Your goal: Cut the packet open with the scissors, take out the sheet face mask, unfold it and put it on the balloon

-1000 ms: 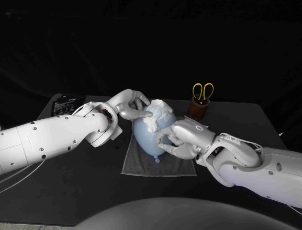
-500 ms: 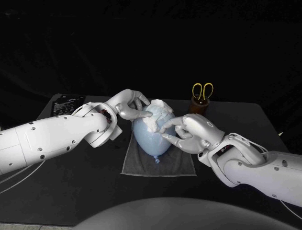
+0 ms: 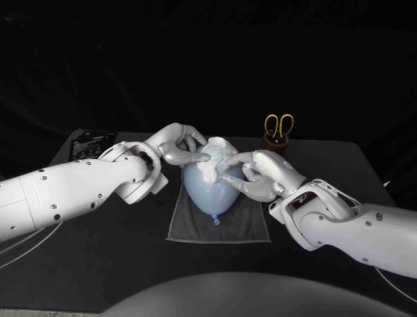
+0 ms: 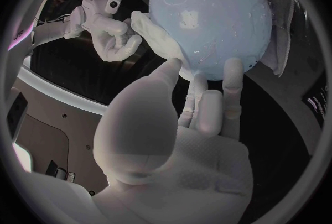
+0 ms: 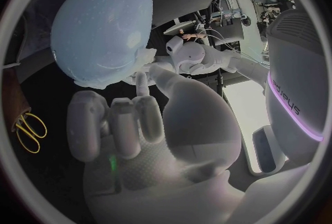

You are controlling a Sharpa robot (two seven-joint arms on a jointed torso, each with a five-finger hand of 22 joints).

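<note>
Black desk (image 3: 94, 257) under a dark backdrop carries a grey towel (image 3: 238, 228) at the middle of the frame, and on it lies the pale blue balloon (image 3: 211, 190), its knotted neck pointing toward the bottom of the frame. The white sheet face mask (image 3: 220, 153) sits crumpled over the balloon's wide upper end, not spread down its sides. The left hand (image 3: 178, 146) comes in from the left and lies against the balloon's upper left; its thumb tip meets the mask's edge while its other fingers rest apart on the balloon's skin, and I cannot tell whether it pinches the sheet. The right hand (image 3: 256, 173) meets the balloon's upper right with its fingers curled and its thumb reaching to the mask's edge; whether it grips the sheet I cannot tell. Yellow-handled scissors (image 3: 279, 124) stand upright in a brown holder (image 3: 272, 149) just right of the balloon's top. A black packet (image 3: 92, 142) lies flat near the desk's upper left corner, well apart from the balloon.
</note>
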